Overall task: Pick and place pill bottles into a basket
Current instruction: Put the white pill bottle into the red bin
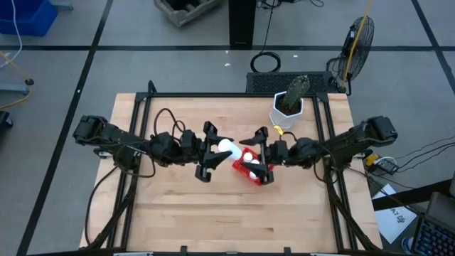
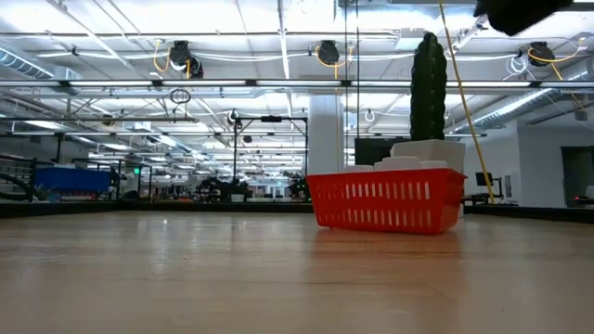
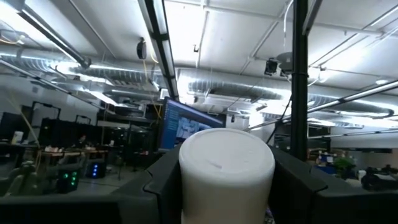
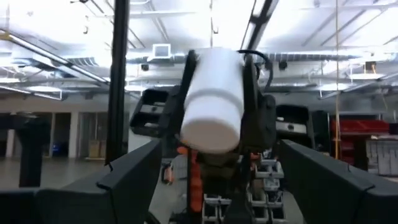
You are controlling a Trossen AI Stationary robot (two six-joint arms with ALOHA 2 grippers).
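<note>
The red basket (image 1: 250, 171) stands on the table's middle; in the low view (image 2: 385, 199) white bottle caps (image 2: 401, 164) show above its rim. My left gripper (image 1: 213, 151) is just left of the basket, above the table, shut on a white pill bottle (image 1: 227, 147). My right gripper (image 1: 257, 155) hovers over the basket, facing the left one, open and empty. Its wrist view shows the held bottle (image 4: 211, 102) straight ahead. My left gripper pinches the pill bottle's round side (image 3: 186, 186) between its two fingers (image 3: 152, 183). The fingers tilt upward, coming from the table's left, and the bottle stands across them. Its free round end (image 3: 227, 146) sticks out below the fingers toward the right gripper. The bottle is lifted clear of the table.
A white pot with a green cactus (image 1: 288, 105) stands at the far right, just behind the basket; it also shows in the low view (image 2: 429, 88). Bare wooden table (image 1: 213, 213) lies toward the near edge. A black frame rail (image 1: 334, 171) runs along the table's sides.
</note>
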